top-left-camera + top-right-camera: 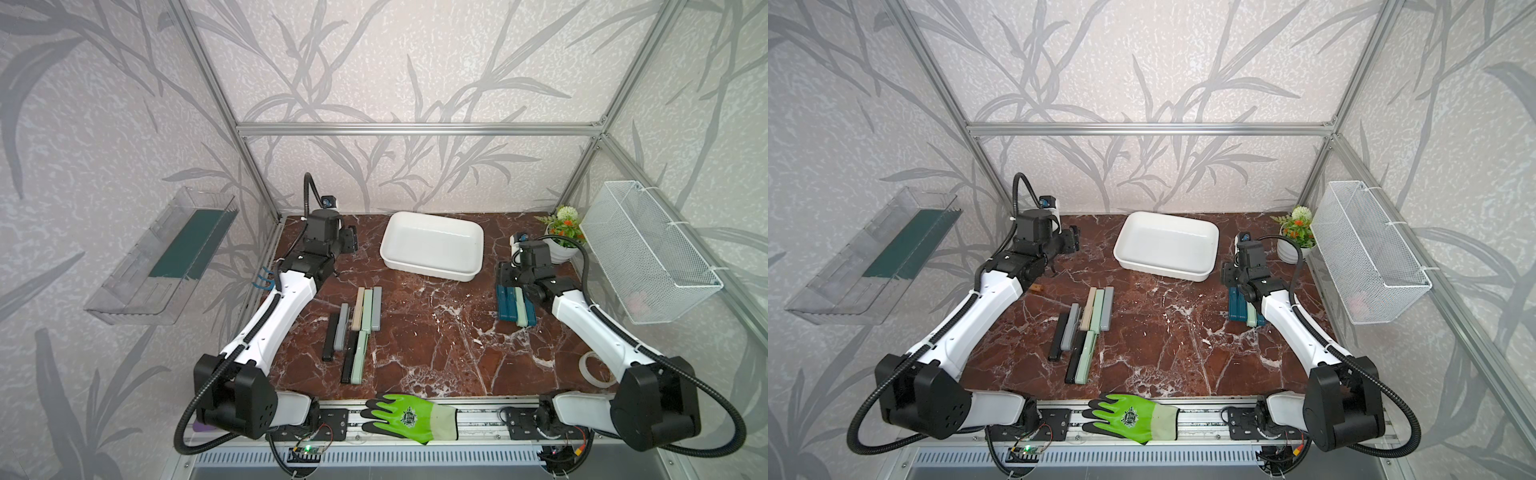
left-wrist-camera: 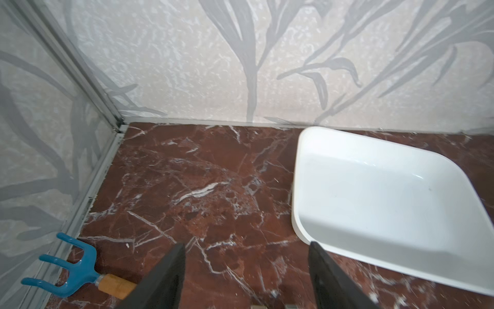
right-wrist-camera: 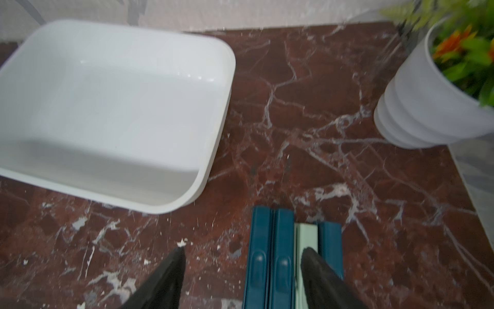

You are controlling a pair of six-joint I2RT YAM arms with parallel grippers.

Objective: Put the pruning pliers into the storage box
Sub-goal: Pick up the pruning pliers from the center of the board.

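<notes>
Storage box (image 1: 428, 269): white tub, upper centre in both top views, on the marble desk (image 1: 436, 332)
Seven pruning pliers (image 1: 368, 307): flat on the desk, centre left
Four pruning pliers (image 1: 513, 305): teal and pale green, side by side, centre right
Left hand (image 2: 247, 244): released, grasping nothing, left of the box
Right hand (image 3: 243, 248): released, fingers spread above the four pliers

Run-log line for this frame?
storage box: empty | pruning pliers: on table | left gripper: open, empty | right gripper: open over teal pliers
</notes>
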